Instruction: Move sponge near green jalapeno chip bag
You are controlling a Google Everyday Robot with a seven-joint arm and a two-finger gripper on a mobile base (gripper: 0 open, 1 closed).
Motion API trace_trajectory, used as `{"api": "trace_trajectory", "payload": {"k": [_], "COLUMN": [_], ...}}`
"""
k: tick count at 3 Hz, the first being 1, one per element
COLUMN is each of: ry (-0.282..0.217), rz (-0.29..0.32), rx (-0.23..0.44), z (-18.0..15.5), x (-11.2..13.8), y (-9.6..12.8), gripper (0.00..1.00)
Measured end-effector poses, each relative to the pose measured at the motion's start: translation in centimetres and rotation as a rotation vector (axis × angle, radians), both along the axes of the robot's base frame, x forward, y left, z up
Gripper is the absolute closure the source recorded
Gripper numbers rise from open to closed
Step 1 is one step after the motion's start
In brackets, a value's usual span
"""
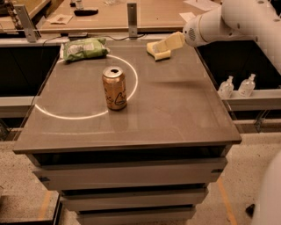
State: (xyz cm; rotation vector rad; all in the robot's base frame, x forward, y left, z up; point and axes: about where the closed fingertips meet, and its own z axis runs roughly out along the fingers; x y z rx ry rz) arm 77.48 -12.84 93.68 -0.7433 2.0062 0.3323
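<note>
While your gripper sits at the sponge by the far edge — clamped or not, can't tell — a shallow pinch could drop it.

This is looking like a robotics lab or test workspace. A grey bench with shallow drawer-like tiers under its top is standing on a speckled floor. A white robot arm is reaching in over the bench's far right corner, its hand hanging just above that corner. Behind the bench a wooden worktop is running across, with metal posts along its near edge. Right of the bench, two small clear bottles are sitting on a ledge
</note>
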Motion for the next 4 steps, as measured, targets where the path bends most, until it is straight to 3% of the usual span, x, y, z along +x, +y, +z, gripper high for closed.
{"api": "trace_trajectory", "payload": {"k": [2,4], "ry": [0.006,0.035], "rz": [0.085,0.079], "rx": [-0.017,-0.031], "z": [-3.6,-6.8], "x": [5.4,10.0], "y": [0.9,1.0], "gripper": [0.00,0.00]}}
